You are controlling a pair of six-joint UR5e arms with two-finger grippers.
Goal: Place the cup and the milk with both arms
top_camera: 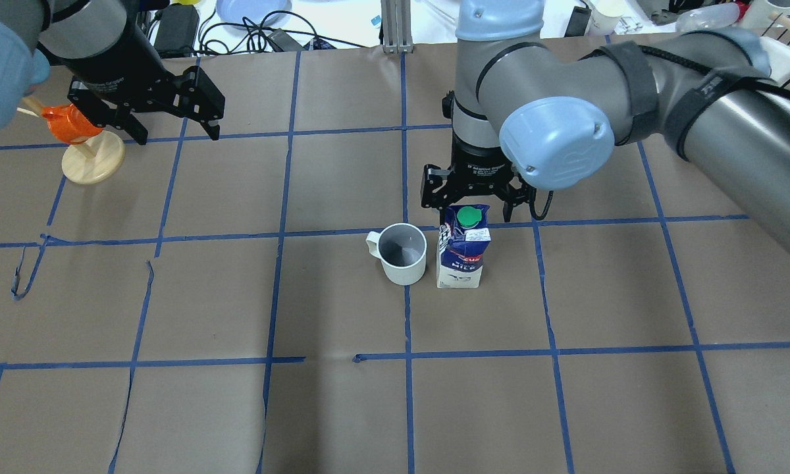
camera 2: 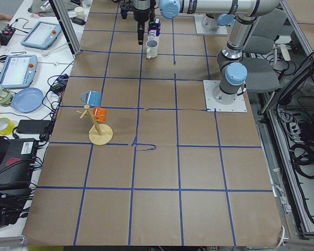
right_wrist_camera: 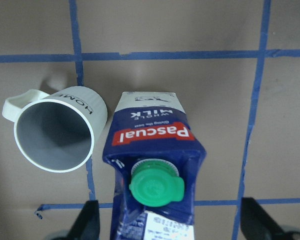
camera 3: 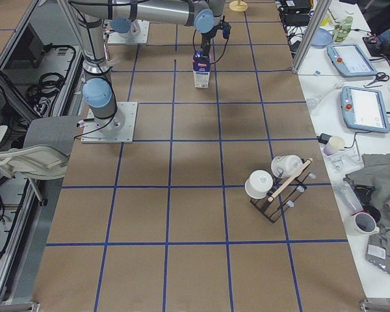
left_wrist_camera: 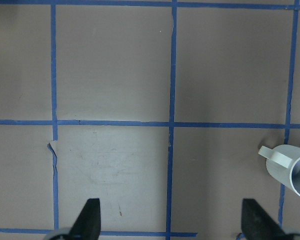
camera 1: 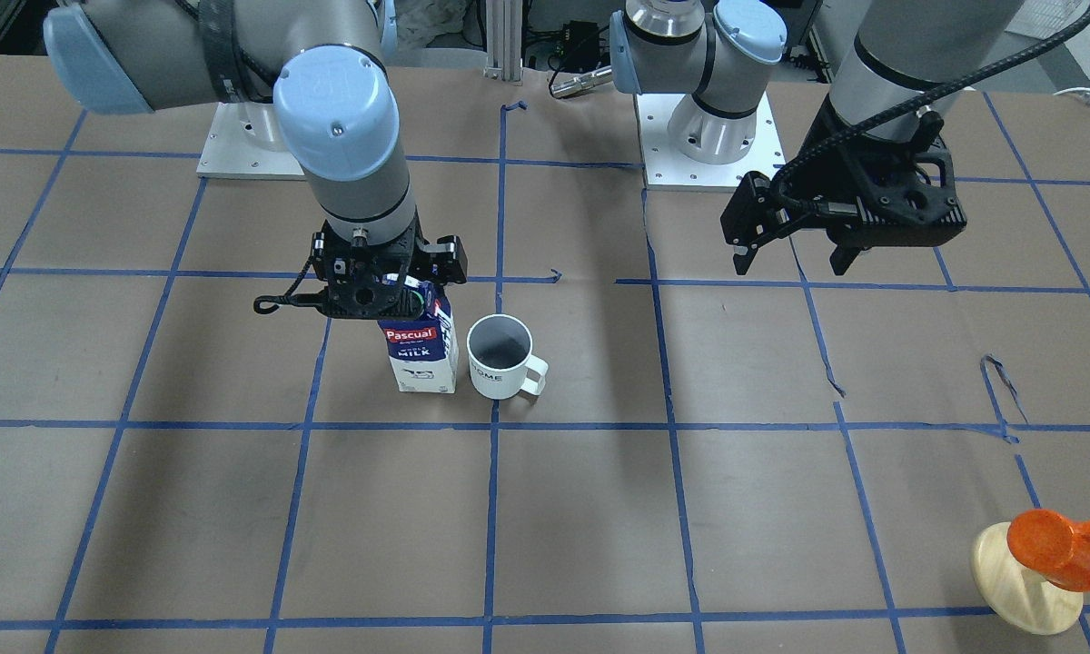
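The white cup (camera 1: 500, 356) stands upright on the brown table, handle pointing away from the milk (camera 1: 421, 350), which stands upright right beside it. They also show in the overhead view: cup (top_camera: 403, 253), milk (top_camera: 464, 253). My right gripper (top_camera: 471, 205) is open at the carton's top. In the right wrist view its fingertips (right_wrist_camera: 92, 215) stand apart on either side of the milk (right_wrist_camera: 155, 150), not touching it, with the cup (right_wrist_camera: 55, 130) to the left. My left gripper (top_camera: 174, 131) is open and empty, far from both; the cup (left_wrist_camera: 292, 167) shows at its wrist view's right edge.
An orange cup on a pale wooden stand (top_camera: 82, 141) stands well away from my left gripper. Blue tape lines grid the table. The arm bases (camera 1: 708, 136) sit at the robot's edge. A rack with white mugs (camera 3: 276, 185) stands at the table's right end.
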